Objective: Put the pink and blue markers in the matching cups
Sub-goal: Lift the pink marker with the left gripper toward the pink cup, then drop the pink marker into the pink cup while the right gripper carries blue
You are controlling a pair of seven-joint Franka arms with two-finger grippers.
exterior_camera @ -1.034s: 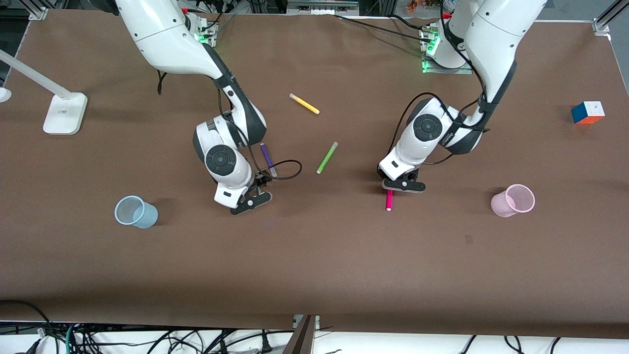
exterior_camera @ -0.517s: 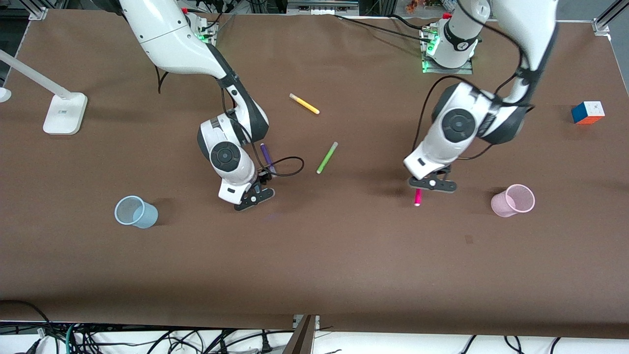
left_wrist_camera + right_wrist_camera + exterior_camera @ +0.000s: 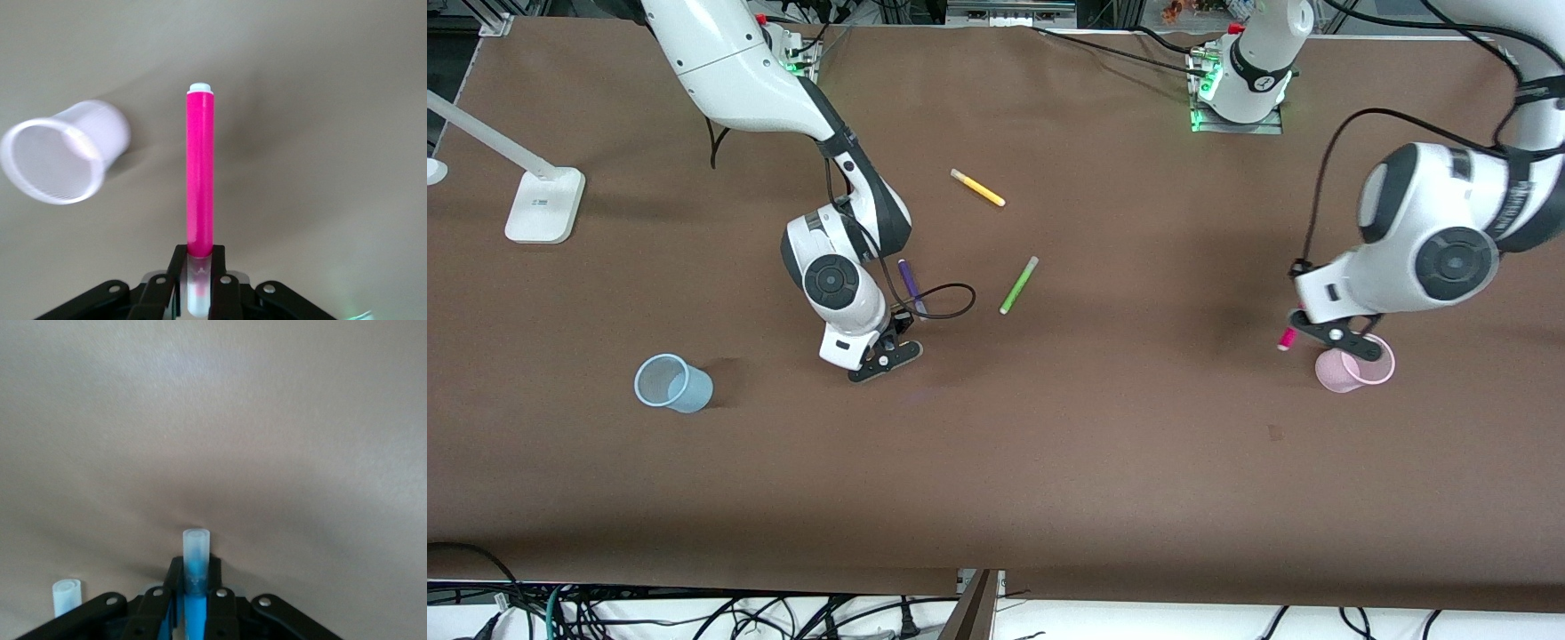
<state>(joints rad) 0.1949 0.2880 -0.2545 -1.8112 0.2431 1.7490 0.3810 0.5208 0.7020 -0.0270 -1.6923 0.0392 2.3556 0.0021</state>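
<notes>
Left pincer (image 3: 1336,334): clamped on the pink marker (image 3: 200,175) by its pale cap end, held high in the air, still to the side of the pink cup (image 3: 1357,366) at the left arm's end of the desk (image 3: 1049,462).
Left arm: reaches out from its base, wrist bent down.
Right pincer (image 3: 882,360): clamped on the blue marker (image 3: 194,587), low over the desk, near the purple marker (image 3: 911,286).
Blue cup (image 3: 671,383): upright toward the right arm's end, well apart from the right pincer.
</notes>
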